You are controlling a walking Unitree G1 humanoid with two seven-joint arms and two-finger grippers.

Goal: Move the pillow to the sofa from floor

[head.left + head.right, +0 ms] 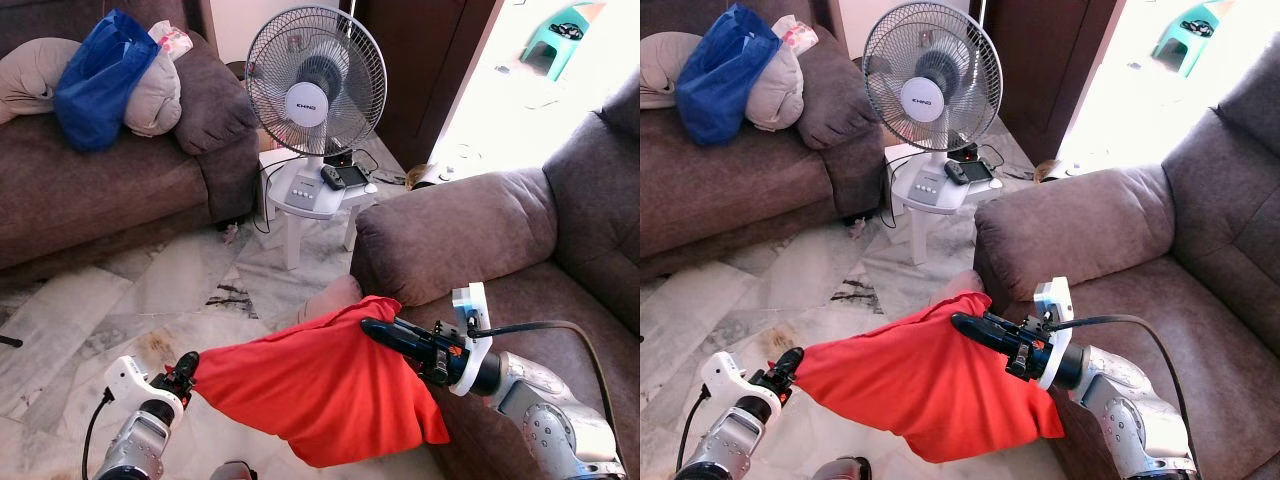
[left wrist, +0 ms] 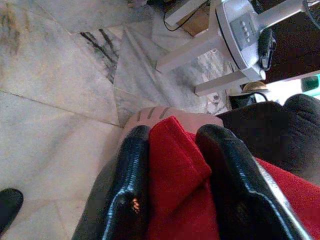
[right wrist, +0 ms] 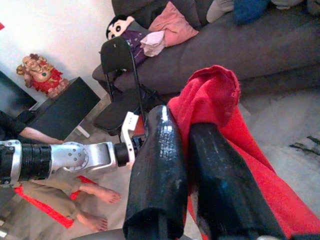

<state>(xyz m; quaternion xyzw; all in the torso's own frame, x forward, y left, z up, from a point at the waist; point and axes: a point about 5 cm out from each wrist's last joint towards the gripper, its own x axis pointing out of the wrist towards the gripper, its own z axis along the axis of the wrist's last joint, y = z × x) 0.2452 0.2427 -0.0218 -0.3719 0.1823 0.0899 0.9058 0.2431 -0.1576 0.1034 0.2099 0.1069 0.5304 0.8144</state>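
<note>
A red cloth [image 1: 320, 385] hangs in the air between my two arms, above the marble floor [image 1: 130, 290] and just in front of the brown sofa [image 1: 470, 225] on the right. My left gripper [image 1: 186, 368] is shut on the cloth's left corner; in the left wrist view the red cloth [image 2: 172, 175] is pinched between the black fingers [image 2: 131, 185]. My right gripper [image 1: 378, 328] is shut on the cloth's upper right corner, close to the sofa's armrest. In the right wrist view the red fabric [image 3: 215, 95] bunches between the fingers [image 3: 160, 160].
A white fan [image 1: 315, 85] stands on a small white table [image 1: 300, 200] ahead. A second brown sofa [image 1: 100, 190] at the back left holds a blue bag [image 1: 95, 80] and grey cushions. A person's bare feet [image 3: 97, 207] and a black folding chair [image 3: 122, 85] appear in the right wrist view.
</note>
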